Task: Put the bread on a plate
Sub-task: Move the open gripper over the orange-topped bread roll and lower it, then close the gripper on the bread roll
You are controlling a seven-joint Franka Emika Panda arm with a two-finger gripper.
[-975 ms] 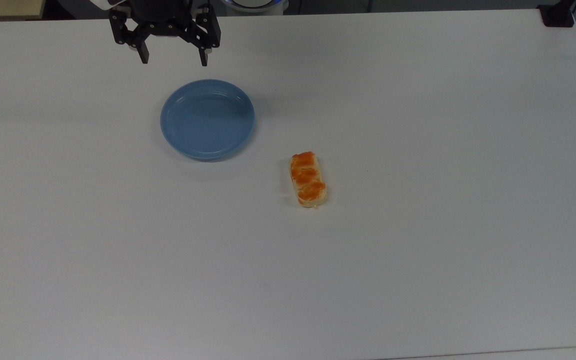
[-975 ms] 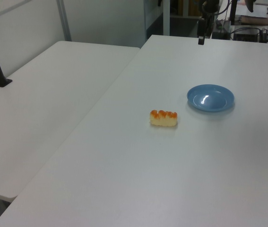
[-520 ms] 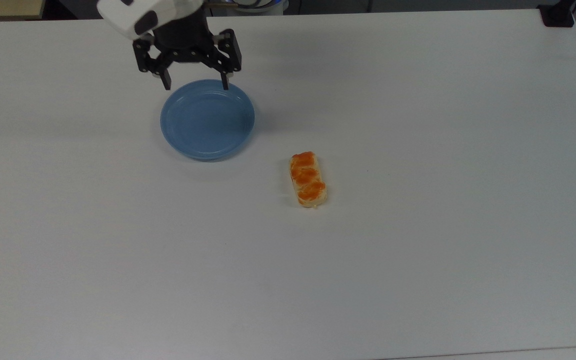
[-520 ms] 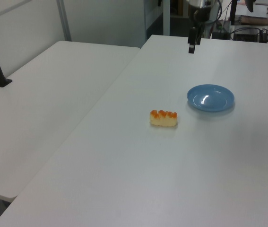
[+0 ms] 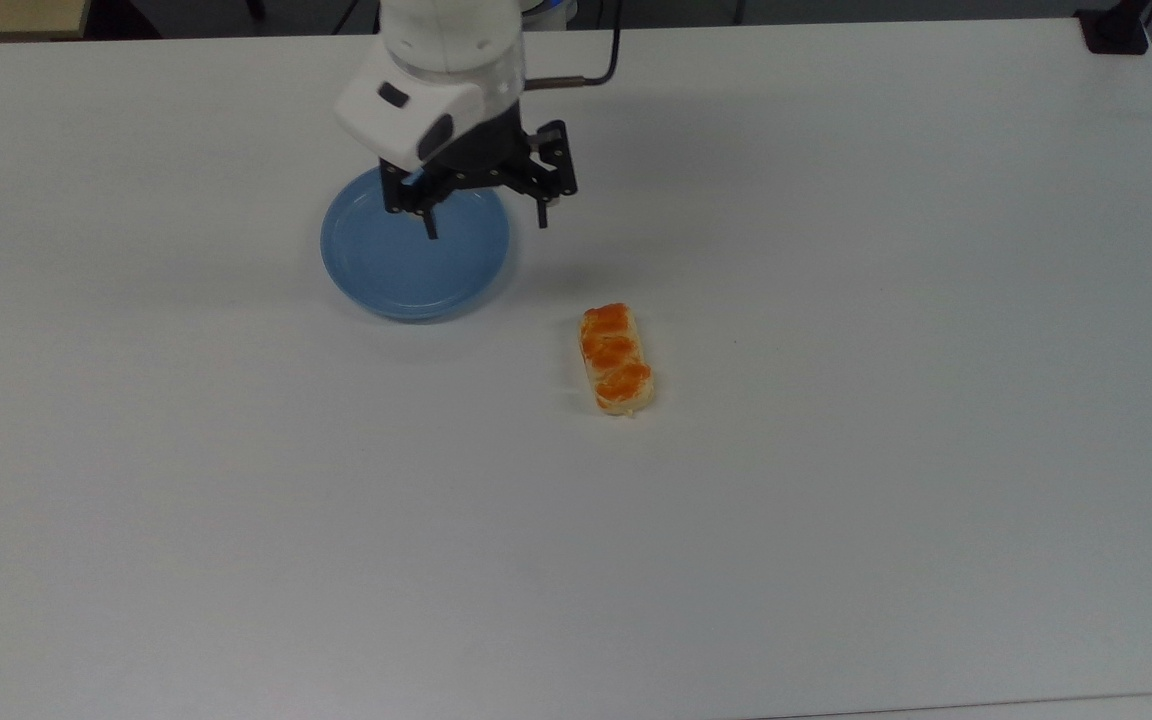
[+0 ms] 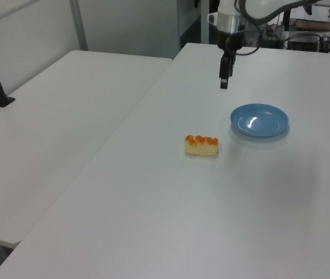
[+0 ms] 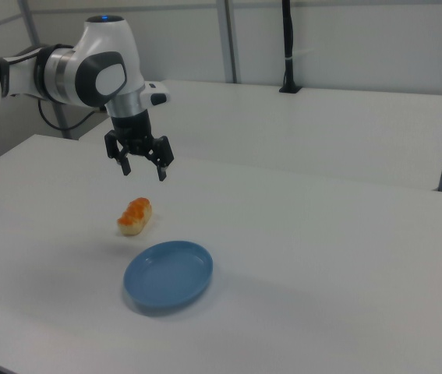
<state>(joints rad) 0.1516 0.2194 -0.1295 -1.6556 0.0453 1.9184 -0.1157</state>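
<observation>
Right now the gripper [image 5: 484, 223] hangs in the air with its two fingers spread wide and nothing between them, which suits an approach: judging by the task, it needs that gap to straddle the bread [image 5: 616, 359] before closing. In the top view one fingertip shows over the plate [image 5: 376, 270] and the other just past the plate's rim on the top view's right, though the right view makes it plain that the gripper [image 7: 143, 167] is raised well above the table [image 5: 836, 500] and touches nothing. The bread lies flat on the bare table, glazed side up, well apart from the fingers and below them in the top view, off toward the top view's right; it sits near the plate but clear of the rim. In the left view the bread [image 6: 201, 145] lies to the left view's left of the plate [image 6: 259, 120], with the gripper [image 6: 224, 74] beyond both. The plate holds nothing, so the carrying step is not yet begun. Its long axis runs roughly up and down in the top view, so I judge a grip across the short width would be the easier one, and the fingers' spread looks ample for that.
</observation>
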